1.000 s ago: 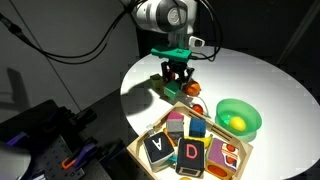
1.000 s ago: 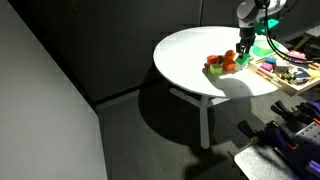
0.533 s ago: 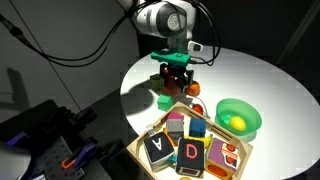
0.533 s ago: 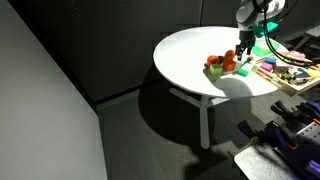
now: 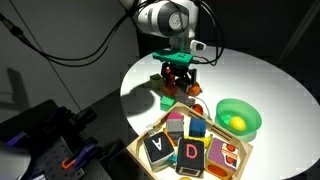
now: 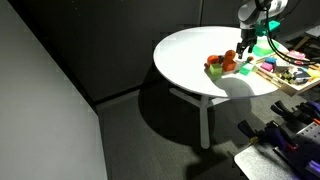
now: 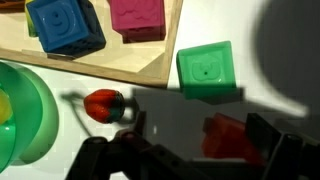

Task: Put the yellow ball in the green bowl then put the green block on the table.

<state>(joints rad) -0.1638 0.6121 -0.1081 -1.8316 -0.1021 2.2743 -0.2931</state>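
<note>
- The green block lies flat on the white counter, just beside the wooden tray and clear of the tool.
- The tool hangs above it, spread and empty. The block is on its near side, toward the tray.
- The yellow ball rests in the green bowl, to the right.
- Both steps look done.
</note>
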